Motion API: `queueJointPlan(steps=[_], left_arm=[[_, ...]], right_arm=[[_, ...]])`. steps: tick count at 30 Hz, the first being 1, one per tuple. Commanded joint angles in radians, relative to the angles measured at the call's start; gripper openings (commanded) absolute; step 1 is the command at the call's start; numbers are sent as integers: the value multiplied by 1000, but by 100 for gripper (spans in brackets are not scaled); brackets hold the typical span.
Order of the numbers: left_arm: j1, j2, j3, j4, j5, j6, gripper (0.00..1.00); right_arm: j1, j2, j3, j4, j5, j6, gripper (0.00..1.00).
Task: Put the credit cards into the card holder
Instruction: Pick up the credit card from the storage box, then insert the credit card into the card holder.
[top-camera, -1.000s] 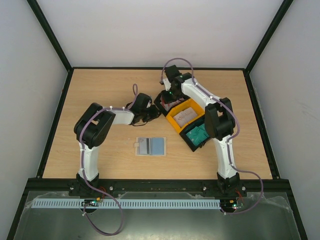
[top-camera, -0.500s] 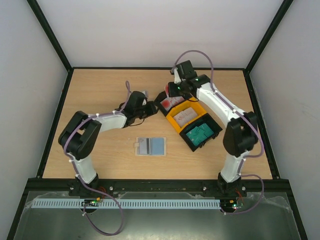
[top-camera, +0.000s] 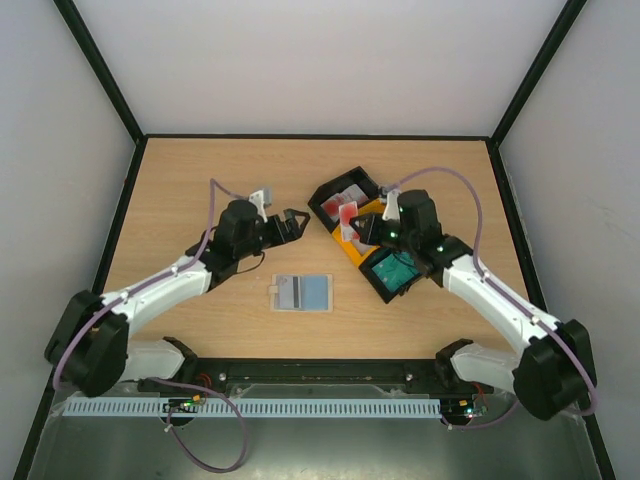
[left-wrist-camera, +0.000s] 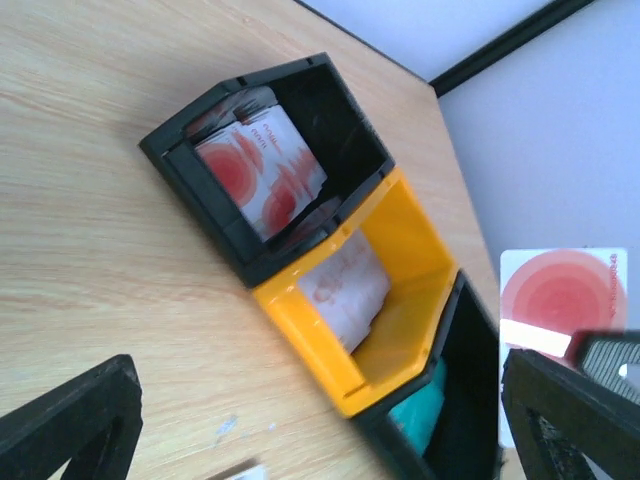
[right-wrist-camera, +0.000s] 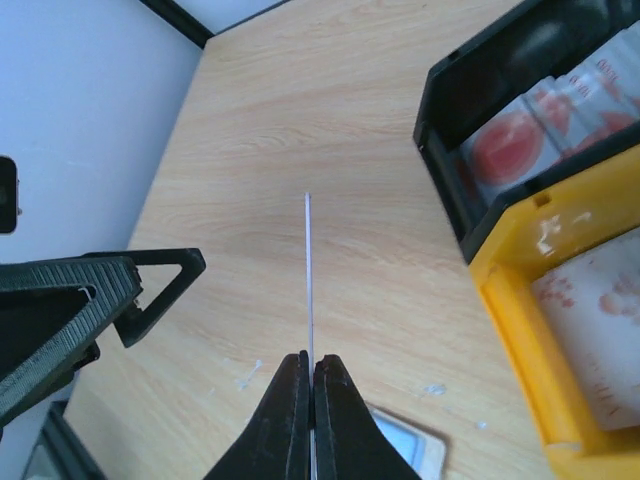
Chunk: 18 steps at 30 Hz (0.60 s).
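Credit card (top-camera: 347, 213) pinched in the right fingers (right-wrist-camera: 300, 392); card holder (top-camera: 302, 292) flat on the bench (top-camera: 200, 190), nearer the arm bases.

White with red print, the card sticks straight out from the pressed-together right fingers. It is edge-on to their own camera and hangs above the row of bins (top-camera: 372, 258). The left fingers (top-camera: 292, 222) are spread wide, holding nothing, and face the card from across a gap. From the card, the holder lies down toward the bases and slightly to the robot's left, between the two arms, its long axis running left to right. Both sets of fingers look about equally near it, the left perhaps a shade closer. The card likely has to travel back and down, its free edge turned toward a pocket mouth. Which way the pockets open cannot be told.
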Motion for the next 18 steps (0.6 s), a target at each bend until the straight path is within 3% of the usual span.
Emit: queueJointPlan(steps=[1, 5, 14, 18], left_arm=[[1, -117, -96, -74, -79, 53, 100], [7, -225, -166, -82, -71, 50, 100], [6, -449, -318, 35, 259, -39, 100], [2, -519, -361, 68, 336, -125, 100]], right_arm=[[52, -103, -145, 202, 16, 166, 2], [123, -163, -242, 307, 29, 259, 2], [245, -211, -408, 638, -9, 485, 2], [302, -173, -413, 717, -17, 527, 2]])
